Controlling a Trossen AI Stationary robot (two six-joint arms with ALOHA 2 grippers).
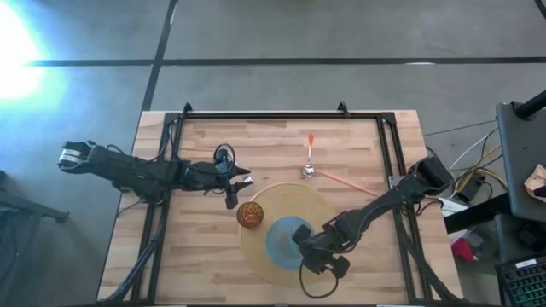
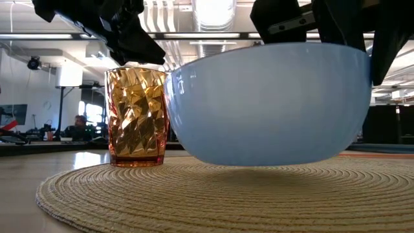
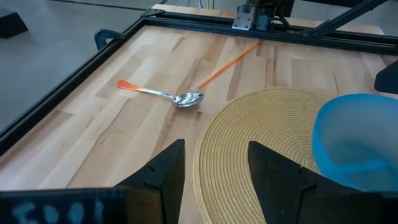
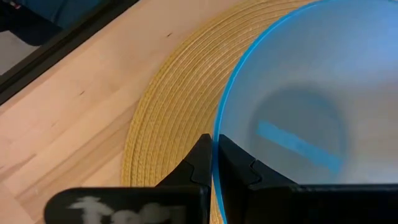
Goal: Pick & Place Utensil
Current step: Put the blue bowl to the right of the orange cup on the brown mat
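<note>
Right jaws (image 4: 214, 163) are pinching the blue bowl's (image 1: 286, 241) rim just above the woven placemat (image 1: 324, 205), risking a tip; left jaws (image 3: 214, 180) are hanging wide, spoon (image 3: 163, 94) lying untouched on the worktop (image 1: 196, 273).

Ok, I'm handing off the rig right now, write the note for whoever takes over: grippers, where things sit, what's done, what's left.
Right gripper: shut on the rim of the blue bowl, which the low view shows lifted just clear of the woven placemat.
Left gripper: jaws open, empty, at the placemat's left edge beside the amber cup, facing the spoon.
Spoon, orange handle: flat on the bare wood beyond the placemat, its bowl end touching an orange stick.
Done: bowl gripped.
Left: set the bowl down, then pick and place the spoon, which is not yet picked up.
</note>
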